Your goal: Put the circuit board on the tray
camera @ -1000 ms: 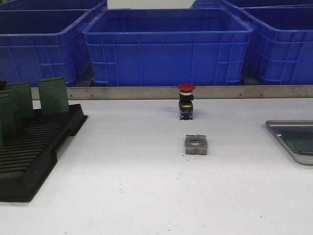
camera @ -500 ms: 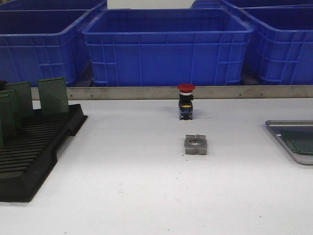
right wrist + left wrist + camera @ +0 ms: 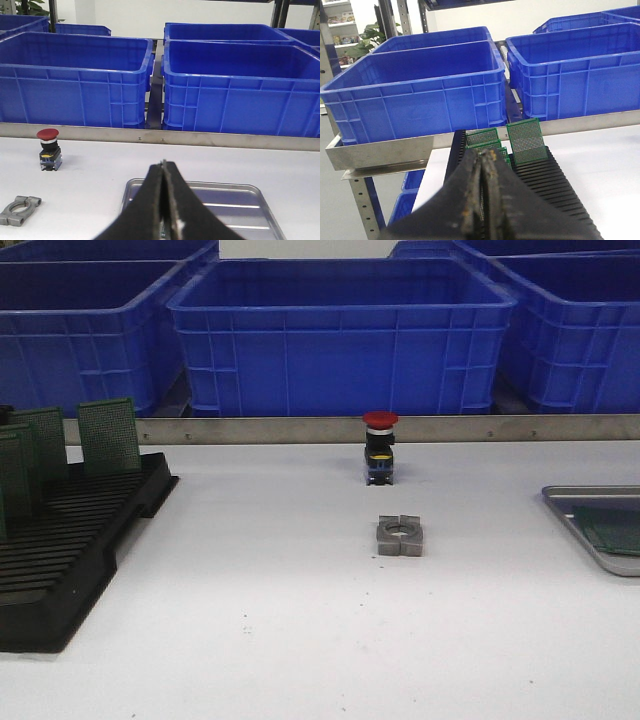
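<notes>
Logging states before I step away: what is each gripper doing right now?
Left gripper: shut, holding nothing visible.
Right gripper: shut, holding nothing visible.

The big bins (image 3: pixel 340 335) along the far side are showing a strong, even blue, with a dull silver rail (image 3: pixel 350 428) running in front of them. The surface (image 3: pixel 260 590) is reading plain white with a few dark specks. At left, the slotted rack (image 3: pixel 70 550) is showing black, its upright boards (image 3: pixel 108 435) green with a fine dot grid. In the middle, the push button (image 3: pixel 380 447) is wearing a red cap over a black body with a yellow and blue band. The clamp block (image 3: pixel 401 536) is looking matte grey. At right, the tray (image 3: pixel 575 515) is gleaming silver-grey, with a green board (image 3: pixel 615 530) lying in it. Both sets of fingers (image 3: pixel 482 200) (image 3: pixel 165 205) are showing black.
</notes>
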`<action>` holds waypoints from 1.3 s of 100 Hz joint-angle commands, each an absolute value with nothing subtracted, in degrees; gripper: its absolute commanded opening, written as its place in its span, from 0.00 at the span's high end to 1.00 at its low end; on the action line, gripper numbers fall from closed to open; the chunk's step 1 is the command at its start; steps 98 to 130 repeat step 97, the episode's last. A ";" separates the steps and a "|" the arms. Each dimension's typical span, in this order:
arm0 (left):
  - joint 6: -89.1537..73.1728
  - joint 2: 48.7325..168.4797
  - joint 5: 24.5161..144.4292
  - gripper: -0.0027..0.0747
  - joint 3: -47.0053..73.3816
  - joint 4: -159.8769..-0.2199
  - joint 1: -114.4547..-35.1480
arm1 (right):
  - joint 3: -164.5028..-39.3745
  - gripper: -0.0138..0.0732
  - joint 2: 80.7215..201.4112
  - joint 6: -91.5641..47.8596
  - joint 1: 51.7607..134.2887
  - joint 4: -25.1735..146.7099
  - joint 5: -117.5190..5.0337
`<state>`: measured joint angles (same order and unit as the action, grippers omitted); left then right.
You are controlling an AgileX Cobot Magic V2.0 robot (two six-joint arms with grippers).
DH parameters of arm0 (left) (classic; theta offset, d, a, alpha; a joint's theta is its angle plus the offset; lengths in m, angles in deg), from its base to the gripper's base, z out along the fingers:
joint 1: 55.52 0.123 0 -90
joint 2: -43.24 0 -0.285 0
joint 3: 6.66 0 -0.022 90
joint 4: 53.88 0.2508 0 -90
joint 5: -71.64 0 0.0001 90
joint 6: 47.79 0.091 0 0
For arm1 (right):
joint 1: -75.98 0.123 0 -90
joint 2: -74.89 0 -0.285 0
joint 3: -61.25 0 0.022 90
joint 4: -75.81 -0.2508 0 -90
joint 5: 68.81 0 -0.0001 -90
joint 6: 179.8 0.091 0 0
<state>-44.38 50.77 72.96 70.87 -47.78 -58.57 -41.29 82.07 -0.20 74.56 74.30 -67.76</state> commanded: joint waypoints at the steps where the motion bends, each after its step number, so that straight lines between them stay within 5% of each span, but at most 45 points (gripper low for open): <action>1: -45.08 48.94 67.97 0.99 73.07 -48.30 -58.47 | -41.63 0.92 81.10 0.20 75.30 74.89 -74.59; 130: -45.08 48.94 67.97 0.99 73.07 -48.30 -58.47 | -39.61 0.92 81.10 0.20 77.47 74.59 -76.75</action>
